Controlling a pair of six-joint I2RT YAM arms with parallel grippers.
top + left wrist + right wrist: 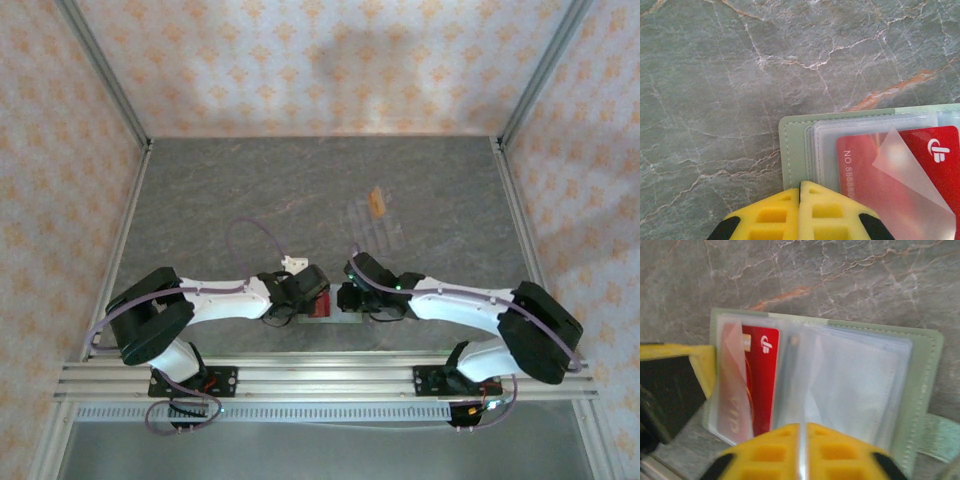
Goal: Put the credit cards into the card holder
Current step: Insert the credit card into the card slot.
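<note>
1. Marbled tabletop point(250, 190): the open holder point(922, 365) lies near, between the arms, with a red card point(765, 380) pocketed.
2. Your left end effector point(800, 187) is pressed together at its edge, and your right end effector is slightly open over its pockets.
3. Pin it flat before fetching another card.

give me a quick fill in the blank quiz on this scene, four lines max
1. The card tucked in a clear pocket of the card holder is ____ in colour.
2. The card holder lies ____ on the stone-patterned table, its pockets facing up.
3. The fingers of the left end effector are coloured ____.
4. The left end effector has its jaws ____, finger against finger.
Missing words: red, open, yellow, shut.
</note>
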